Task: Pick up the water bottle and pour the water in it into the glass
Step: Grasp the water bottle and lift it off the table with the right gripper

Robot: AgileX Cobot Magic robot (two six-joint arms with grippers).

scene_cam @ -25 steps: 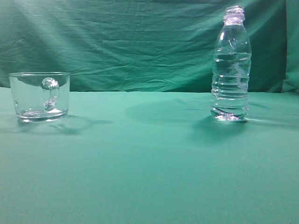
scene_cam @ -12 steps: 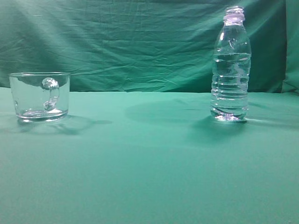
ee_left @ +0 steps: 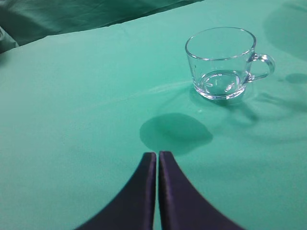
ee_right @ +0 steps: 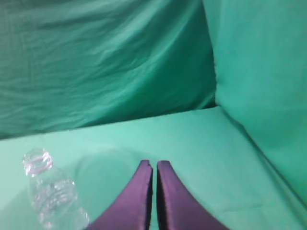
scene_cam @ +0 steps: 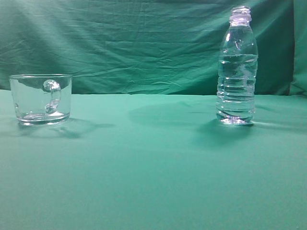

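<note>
The water bottle (scene_cam: 236, 67) stands upright at the right of the green table, uncapped, with water (scene_cam: 235, 88) filling most of it. It also shows in the right wrist view (ee_right: 50, 194) at the lower left. The glass (scene_cam: 41, 98) sits at the left, empty, handle toward the camera; it also shows in the left wrist view (ee_left: 221, 62) at the upper right. My left gripper (ee_left: 157, 154) is shut and empty, hovering above the cloth short of the glass. My right gripper (ee_right: 154, 164) is shut and empty, to the right of the bottle. Neither gripper shows in the exterior view.
A green cloth covers the table (scene_cam: 153, 167) and hangs as a backdrop (scene_cam: 134, 43) behind it. A green side wall (ee_right: 264, 72) rises at the right of the right wrist view.
</note>
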